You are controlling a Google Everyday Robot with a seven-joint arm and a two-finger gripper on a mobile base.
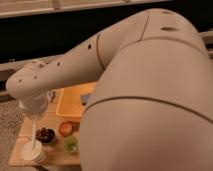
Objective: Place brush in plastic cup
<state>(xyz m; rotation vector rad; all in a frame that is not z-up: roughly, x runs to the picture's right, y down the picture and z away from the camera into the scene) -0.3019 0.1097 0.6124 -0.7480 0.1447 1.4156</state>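
White plastic cup (pixel 31 152) sits near the wooden table's (pixel 54 158) corner. The brush (pixel 34 132) stands upright over it, lower end at the cup's mouth, its top pinched in the gripper (pixel 34 116) directly above.

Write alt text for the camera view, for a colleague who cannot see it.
The gripper, at far left under the robot's large white arm, holds the brush upright, its lower end reaching the plastic cup on a wooden table. Beside it sit a dark bowl, an orange cup, a green cup and a yellow tray.
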